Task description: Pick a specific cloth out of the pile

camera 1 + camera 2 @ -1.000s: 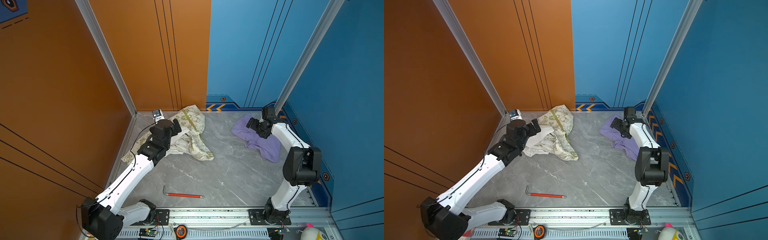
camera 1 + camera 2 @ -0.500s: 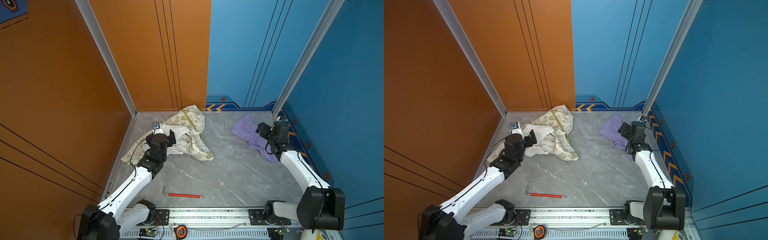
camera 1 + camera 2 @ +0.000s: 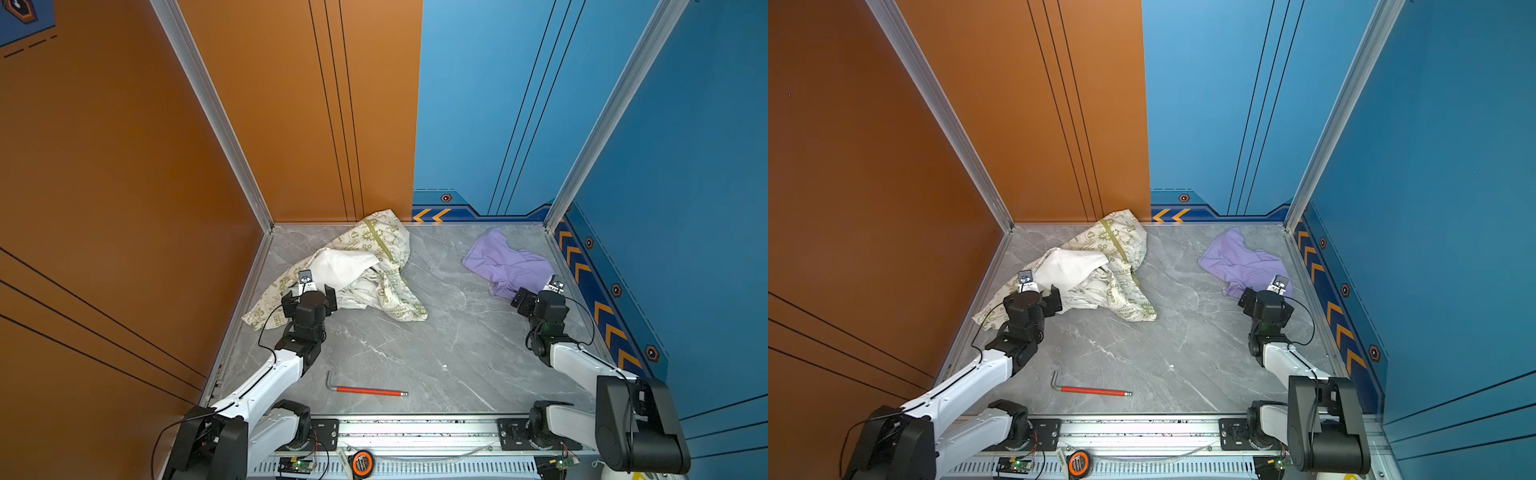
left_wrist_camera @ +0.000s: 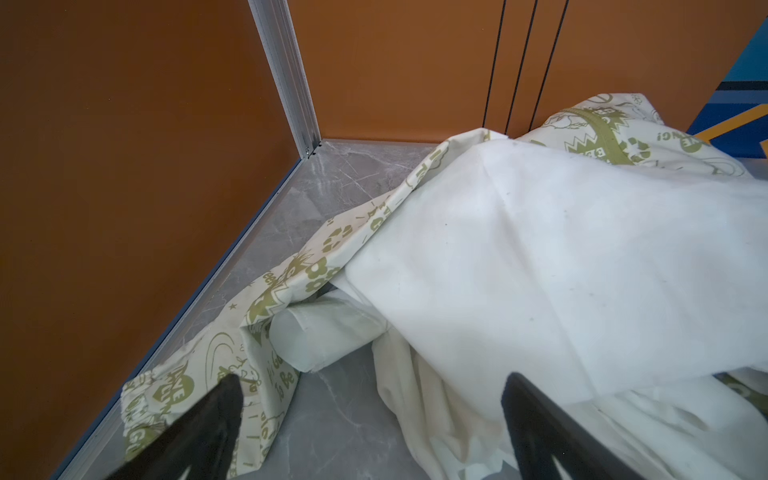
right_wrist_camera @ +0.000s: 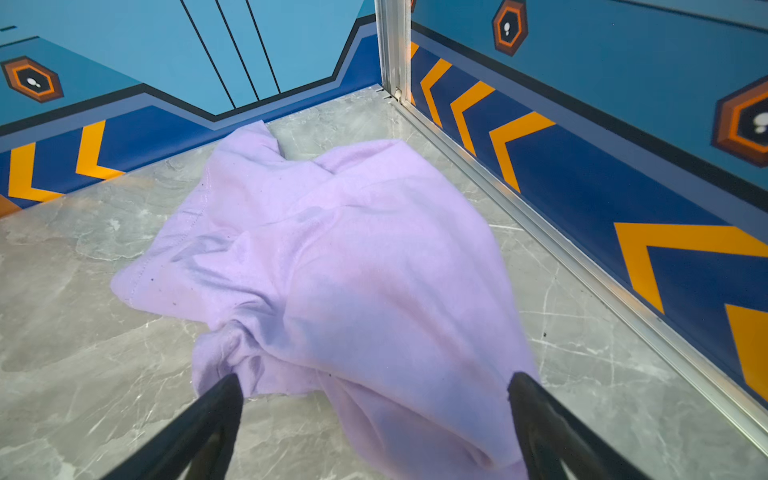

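The plain, soft lavender cloth (image 5: 332,270) is being shown lying alone and crumpled on the grey marble-patterned worktop (image 3: 415,345), directly ahead of the right hand (image 5: 374,379). Its nearest fold is reaching in between the two black fingers. Those fingers are being held wide apart and nothing is being gripped; whether the fabric is being touched cannot be told. The cloth is being kept well apart from the pile (image 3: 390,299), off to that hand's left. From this it is being judged that the separating is done, or nearly so.

The left hand (image 4: 372,380) is likewise being held spread and empty, just short of the pile's near edge. The pile is being made up of a large cream cloth (image 4: 291,286) with olive-green printed doodles, spread underneath, and a plain white cloth (image 4: 540,249) draped over it. That drape is probably why the cream one is being partly hidden. A slim hex key (image 3: 365,390) with a red handle is being left well behind both hands, touched by neither.

Three cloths are being counted in all: one lavender, one cream, one white. Two hands and one hex key are being counted as well.
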`<action>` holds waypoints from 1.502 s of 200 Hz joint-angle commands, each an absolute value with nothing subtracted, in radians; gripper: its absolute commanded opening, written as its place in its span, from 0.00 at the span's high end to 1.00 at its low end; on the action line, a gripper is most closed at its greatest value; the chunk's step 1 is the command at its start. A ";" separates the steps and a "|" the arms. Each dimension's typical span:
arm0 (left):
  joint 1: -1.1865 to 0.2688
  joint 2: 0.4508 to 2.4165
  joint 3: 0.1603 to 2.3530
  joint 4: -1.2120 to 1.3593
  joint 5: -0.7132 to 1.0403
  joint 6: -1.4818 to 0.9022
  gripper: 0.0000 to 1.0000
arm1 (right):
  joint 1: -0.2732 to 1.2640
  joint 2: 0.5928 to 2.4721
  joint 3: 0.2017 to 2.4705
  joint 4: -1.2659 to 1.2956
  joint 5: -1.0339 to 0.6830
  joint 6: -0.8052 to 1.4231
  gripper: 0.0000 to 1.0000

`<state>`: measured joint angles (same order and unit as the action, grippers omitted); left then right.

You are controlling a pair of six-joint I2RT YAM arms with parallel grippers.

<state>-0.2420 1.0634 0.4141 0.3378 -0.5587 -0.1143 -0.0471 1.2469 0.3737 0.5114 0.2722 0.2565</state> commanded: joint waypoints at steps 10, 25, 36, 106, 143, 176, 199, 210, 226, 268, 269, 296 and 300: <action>-0.208 1.126 0.376 0.451 -0.526 -0.041 0.02 | -0.049 1.335 0.372 0.694 0.266 0.191 0.00; -0.196 1.164 0.361 0.502 -0.503 -0.026 0.02 | -0.041 1.397 0.367 0.779 0.242 0.194 0.00; -0.190 1.193 0.355 0.538 -0.490 -0.023 0.02 | -0.034 1.428 0.373 0.794 0.216 0.175 0.00; -0.170 1.362 0.377 0.712 -0.398 0.011 0.02 | -0.008 1.539 0.334 0.977 0.139 0.118 0.00; -0.141 1.381 0.386 0.728 -0.324 0.041 0.02 | -0.005 1.541 0.341 0.964 0.115 0.106 0.00; -0.116 1.437 0.387 0.791 -0.267 0.062 0.02 | -0.005 1.543 0.341 0.966 0.115 0.105 0.00; -0.102 1.490 0.408 0.809 -0.239 0.060 0.02 | -0.006 1.543 0.341 0.968 0.112 0.105 0.00; -0.087 1.509 0.418 0.812 -0.238 0.046 0.02 | -0.006 1.542 0.341 0.968 0.112 0.106 0.00; -0.064 1.516 0.405 0.825 -0.238 0.010 0.02 | -0.006 1.543 0.342 0.968 0.113 0.105 0.00; -0.049 1.565 0.374 0.939 -0.187 0.019 0.02 | -0.005 1.543 0.342 0.966 0.118 0.105 0.00; -0.049 1.565 0.374 0.939 -0.187 0.019 0.02 | -0.005 1.543 0.342 0.965 0.118 0.105 0.00; -0.034 1.566 0.378 0.930 -0.175 0.007 0.02 | 0.000 1.544 0.344 0.960 0.125 0.104 0.00; -0.033 1.566 0.379 0.930 -0.176 0.007 0.02 | -0.001 1.545 0.344 0.960 0.127 0.104 0.00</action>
<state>-0.0479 1.5600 0.3893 0.9005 -0.2096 0.0254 -0.0071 1.5394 0.3454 0.9539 0.1303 0.1261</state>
